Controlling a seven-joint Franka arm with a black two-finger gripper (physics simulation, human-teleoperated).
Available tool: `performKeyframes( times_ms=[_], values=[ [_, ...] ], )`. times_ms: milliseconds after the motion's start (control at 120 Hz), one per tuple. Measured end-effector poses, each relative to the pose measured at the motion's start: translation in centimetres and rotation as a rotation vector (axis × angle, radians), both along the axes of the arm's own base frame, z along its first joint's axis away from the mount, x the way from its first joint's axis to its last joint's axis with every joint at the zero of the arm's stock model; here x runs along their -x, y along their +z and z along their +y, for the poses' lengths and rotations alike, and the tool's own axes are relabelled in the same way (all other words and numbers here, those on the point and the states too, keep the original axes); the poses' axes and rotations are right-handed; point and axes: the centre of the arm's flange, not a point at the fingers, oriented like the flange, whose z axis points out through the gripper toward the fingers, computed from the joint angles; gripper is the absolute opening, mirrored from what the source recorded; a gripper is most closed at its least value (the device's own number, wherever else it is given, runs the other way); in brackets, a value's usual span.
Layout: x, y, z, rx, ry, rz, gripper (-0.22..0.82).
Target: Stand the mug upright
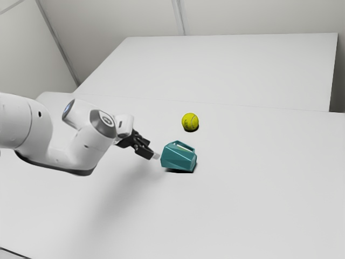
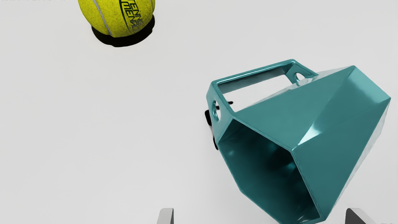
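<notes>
White and plain across one broad tabletop [image 1: 259,216], with one soft shadow cast beneath one white arm [image 1: 70,140]. Reaching in from the exterior view's left and ending in one black gripper [image 1: 153,156], released, with two fingers [image 2: 166,216] spread wide and nothing grasped between them. Next, just beyond the fingertips, one teal mug [image 1: 178,157], faceted, lying on its side on the tabletop and not upright. Turned with one open mouth [image 2: 264,168] toward the gripper and narrower base away from it. Fitted with one angular handle [image 2: 255,73], on the side toward the ball, pierced by two round holes. Farther off, past the mug in the exterior view, one yellow tennis ball [image 1: 190,121], apart from the mug. Farther still, one second flat white surface [image 1: 232,65], then two pale walls [image 1: 259,16] at the back and at the exterior view's left.
</notes>
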Motion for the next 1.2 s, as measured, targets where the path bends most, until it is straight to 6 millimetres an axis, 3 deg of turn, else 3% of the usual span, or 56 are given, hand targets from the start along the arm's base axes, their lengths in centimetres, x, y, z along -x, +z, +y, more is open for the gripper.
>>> performKeyframes(
  times_ms=[500,800,942,1092,1200],
  values=[
    [-0.4,-2.6,-4.8,-0.065,-0.169,-0.027,0.59],
    [-0.7,-3.1,-6.1,-0.117,-0.256,-0.046,0.50],
    [-1.0,-2.7,-6.5,-0.133,-0.269,-0.067,0.35],
    [-1.1,-2.2,-6.5,-0.143,-0.275,-0.087,0.05],
    [-1.4,-1.6,-6.8,-0.147,-0.281,-0.104,-0.05]
  ],
)
